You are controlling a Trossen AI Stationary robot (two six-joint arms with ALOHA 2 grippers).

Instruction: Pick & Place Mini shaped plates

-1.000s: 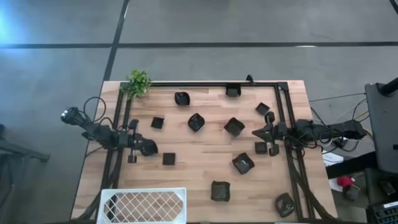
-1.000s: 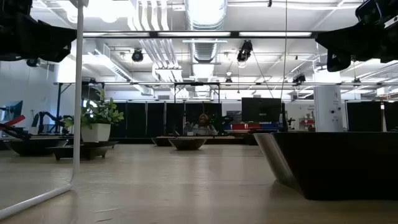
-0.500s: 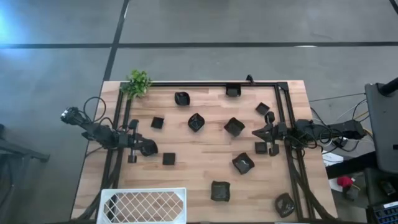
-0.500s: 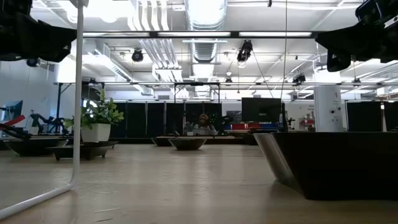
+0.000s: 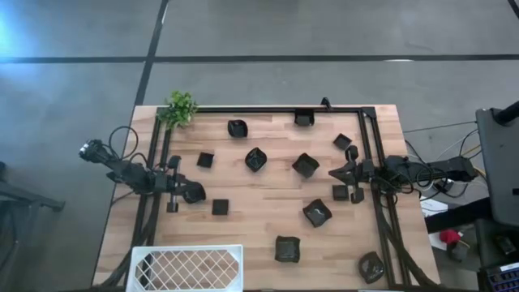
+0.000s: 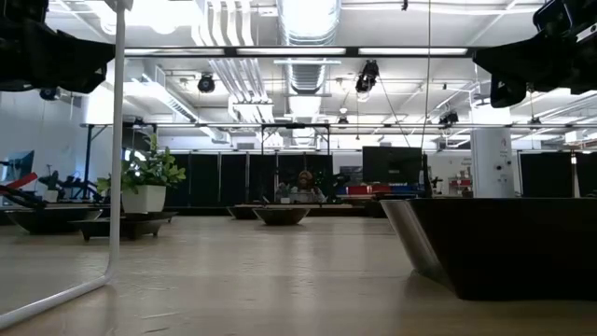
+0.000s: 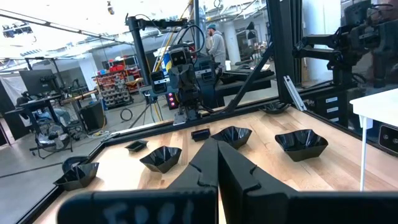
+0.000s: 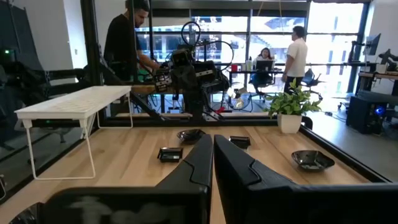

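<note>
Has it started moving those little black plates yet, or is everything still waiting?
Nothing looks done: the white rack at the near edge shows no plate in it, and the plates lie scattered over the table. Nothing is in hand: the left gripper and right gripper sit shut and empty at the table's sides. Every plate seems left to do.

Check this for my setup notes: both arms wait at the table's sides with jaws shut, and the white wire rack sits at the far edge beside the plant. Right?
Not quite. The white wire rack sits at the near edge, opposite the plant, as the high view shows. The rest holds.
</note>
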